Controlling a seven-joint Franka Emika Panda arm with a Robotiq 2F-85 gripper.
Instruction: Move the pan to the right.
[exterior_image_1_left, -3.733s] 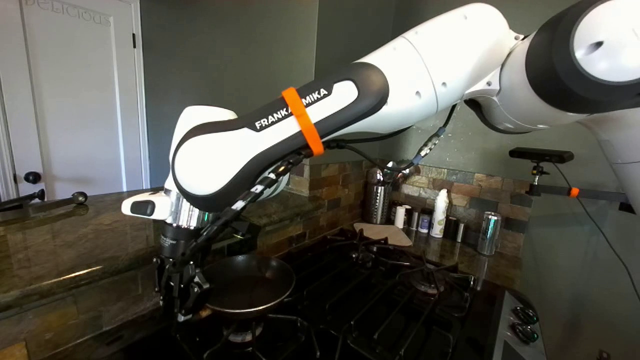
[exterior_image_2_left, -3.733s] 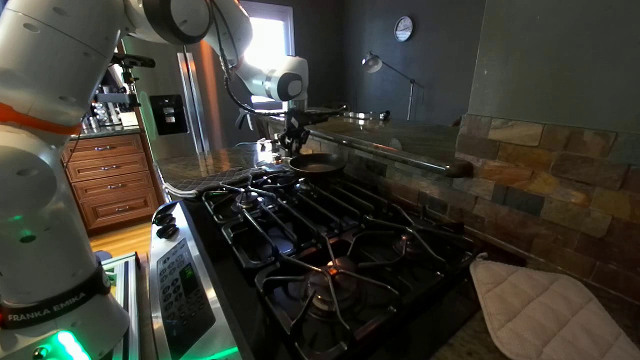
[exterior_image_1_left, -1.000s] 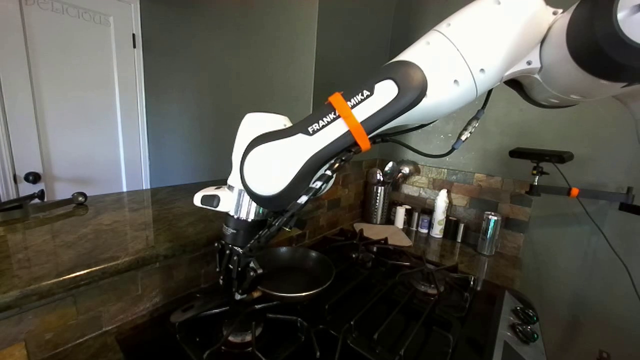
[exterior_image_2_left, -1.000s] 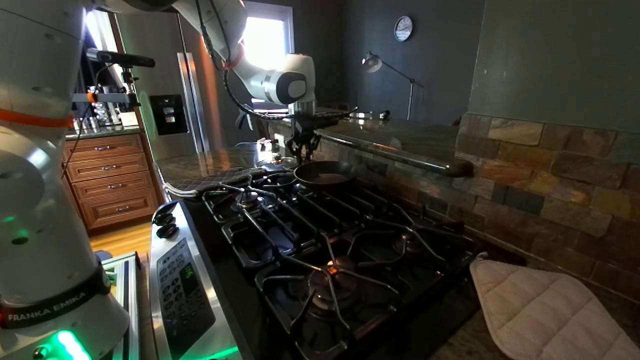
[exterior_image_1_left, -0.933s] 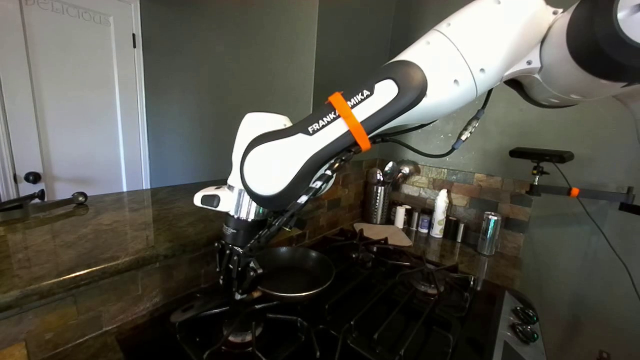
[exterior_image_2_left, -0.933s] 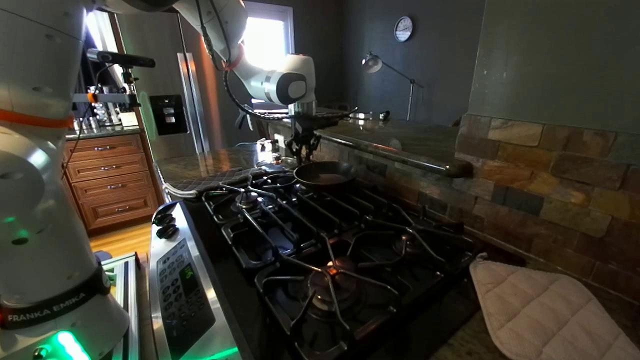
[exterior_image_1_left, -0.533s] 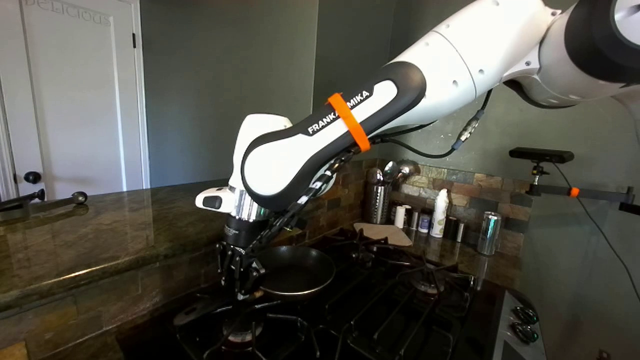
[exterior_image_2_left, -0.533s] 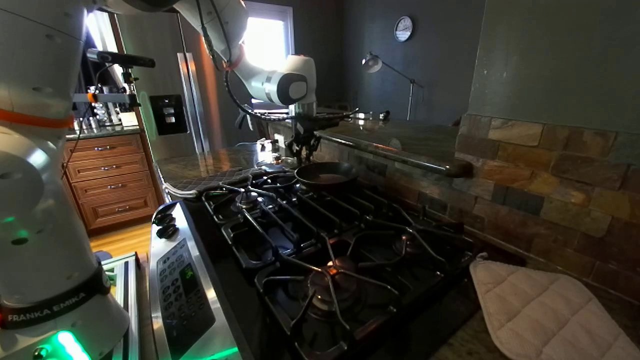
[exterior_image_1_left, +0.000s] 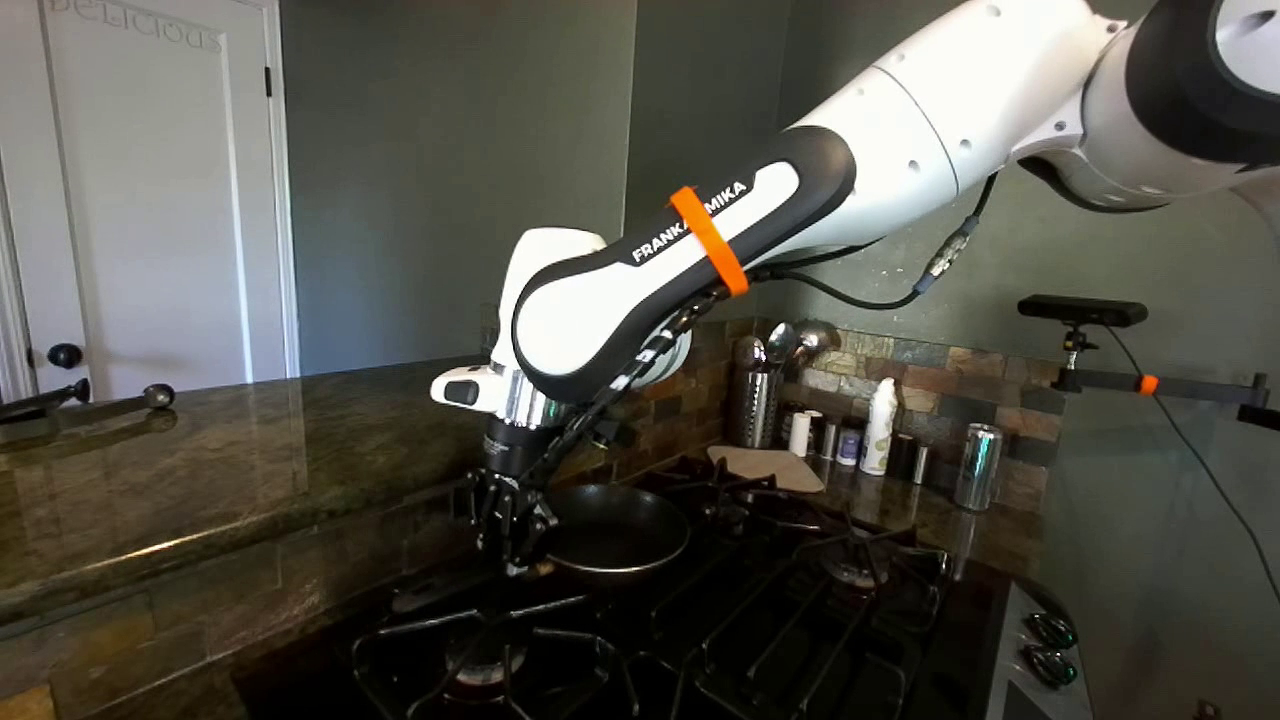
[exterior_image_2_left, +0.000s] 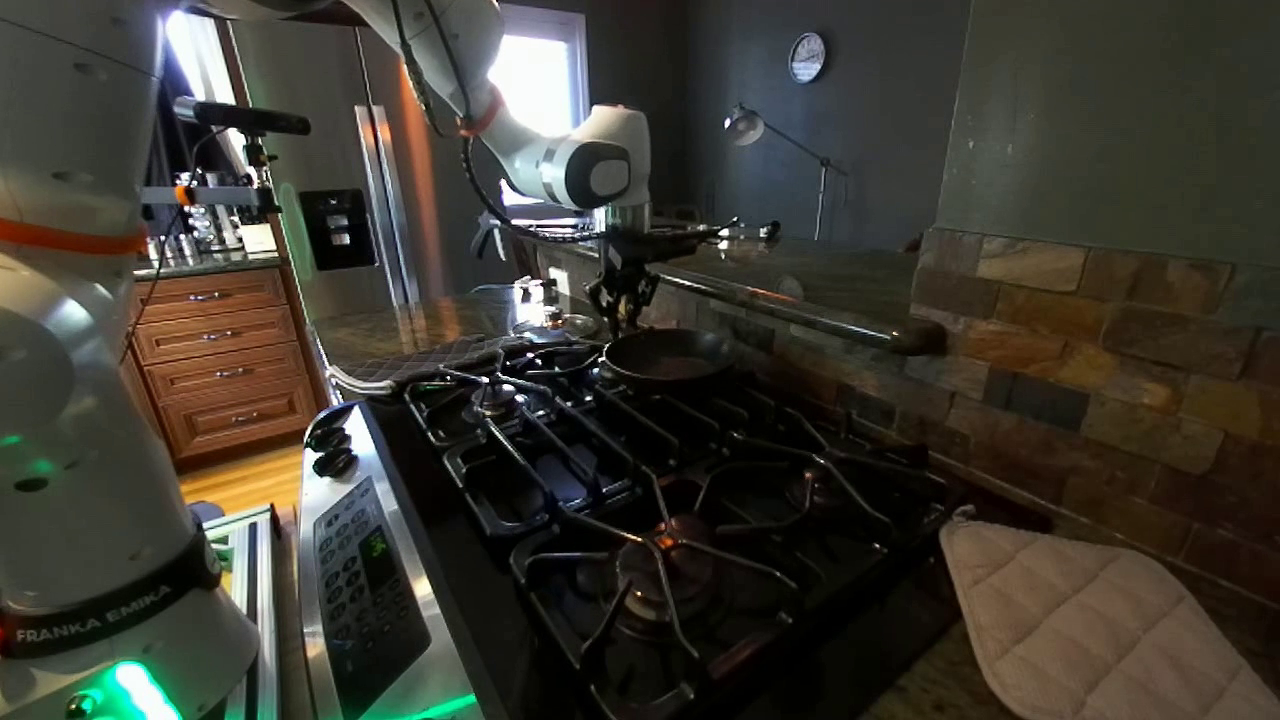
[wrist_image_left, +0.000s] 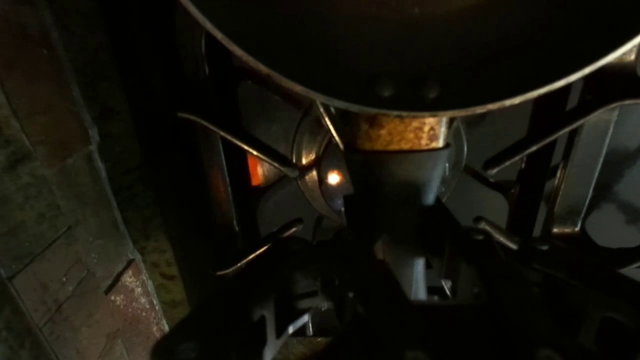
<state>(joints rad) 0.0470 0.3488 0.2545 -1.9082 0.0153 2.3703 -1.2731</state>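
The stove (exterior_image_2_left: 430, 505) is glossy black, its control panel (exterior_image_2_left: 370, 590) silver and dark grey with green digits (exterior_image_2_left: 377, 544); over the stove, the pan (exterior_image_1_left: 620, 528) is near-black with a thin silvery rim (wrist_image_left: 390, 111), its collar (wrist_image_left: 400, 133) gold mottled with rust; above the stove the gripper (exterior_image_2_left: 622, 318) is black, the arm (exterior_image_1_left: 870, 150) white and black with an orange band (exterior_image_1_left: 710, 241); behind the stove, tiles (exterior_image_2_left: 1060, 330) patchworked brown, rust and slate grey; beside the stove, a cream potholder (exterior_image_2_left: 1090, 620) quilted in diamonds.

One pan (exterior_image_1_left: 622, 525), one robot arm (exterior_image_1_left: 900, 115), one stove (exterior_image_2_left: 600, 520), one wall clock (exterior_image_2_left: 807, 58), one lamp (exterior_image_2_left: 744, 126), four wooden drawers (exterior_image_2_left: 190, 374)

Wrist view — downward, near pan (wrist_image_left: 410, 55)
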